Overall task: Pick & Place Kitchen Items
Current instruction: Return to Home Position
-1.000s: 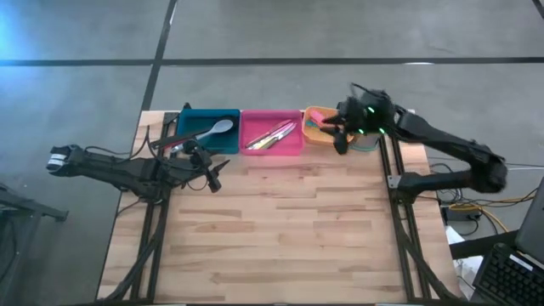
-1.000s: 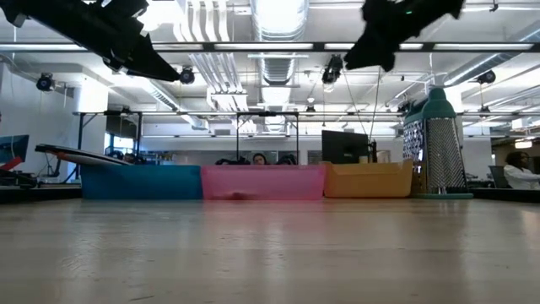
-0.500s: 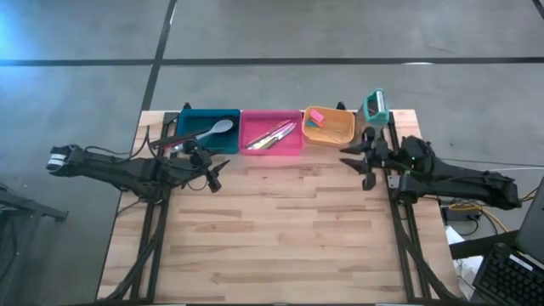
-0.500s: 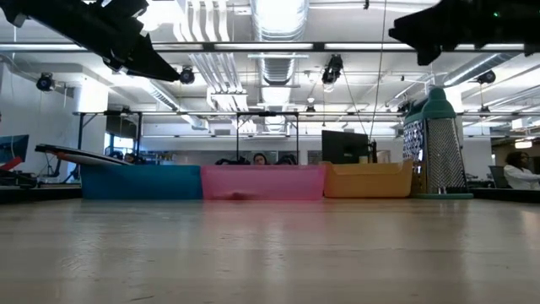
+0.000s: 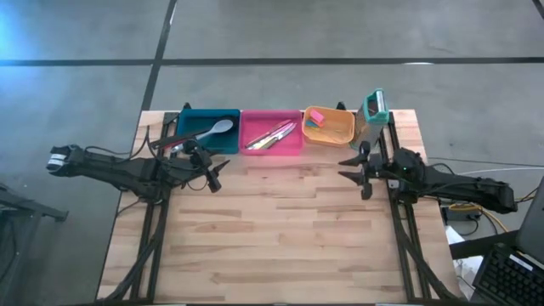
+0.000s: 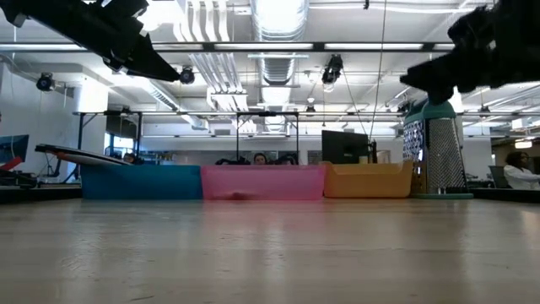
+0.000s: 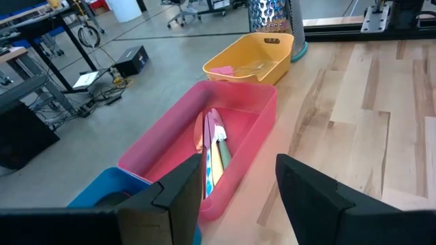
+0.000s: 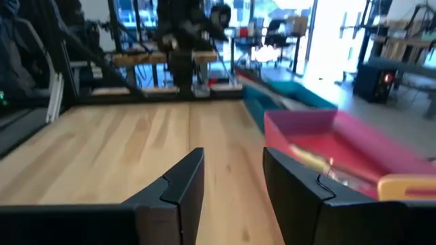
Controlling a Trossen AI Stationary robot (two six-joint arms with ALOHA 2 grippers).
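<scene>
Kitchen items (image 5: 272,136) lie binned at twelve o'clock; right gripper (image 5: 347,167), spread and empty, has backed off to two o'clock, left gripper (image 5: 212,170) idle, spread, at ten, so sorting looks done.

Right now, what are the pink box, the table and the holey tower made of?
The pink bin looks like smooth moulded plastic: even colour, rounded rim. The table looks like sealed wood: pale planks with grain. The grater looks like shiny metal punched with holes.

pink bin (image 6: 261,181) hides its contents in low view, cutlery (image 8: 315,160) blurred in right wrist view
</scene>
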